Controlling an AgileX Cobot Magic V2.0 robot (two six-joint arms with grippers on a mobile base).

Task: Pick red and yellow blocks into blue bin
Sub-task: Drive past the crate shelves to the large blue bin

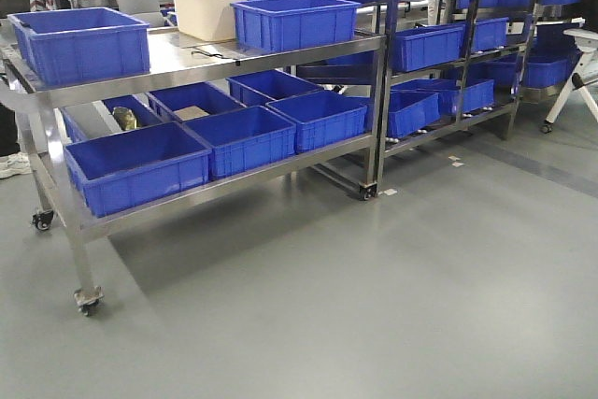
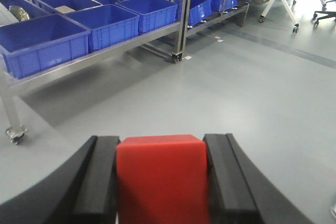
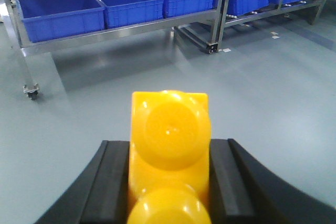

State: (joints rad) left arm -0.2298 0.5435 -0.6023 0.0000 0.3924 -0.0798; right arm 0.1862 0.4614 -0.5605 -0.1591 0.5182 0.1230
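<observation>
A plain red block (image 2: 160, 182) fills the gap between the black fingers of my left gripper (image 2: 161, 146), which is shut on it and held above the grey floor. In the right wrist view a glossy yellow block (image 3: 169, 135) with two round studs facing the camera is clamped in my right gripper (image 3: 169, 144), also above the floor. Blue bins are in view in all three views. Neither gripper shows in the front view.
A wheeled steel rack (image 1: 280, 53) ahead carries several ribbed blue crates (image 1: 135, 170) on two shelves and a cream tub (image 1: 207, 8) on top. A second rack (image 1: 439, 44) of blue crates stands to its right. A white chair (image 1: 579, 63) is at far right.
</observation>
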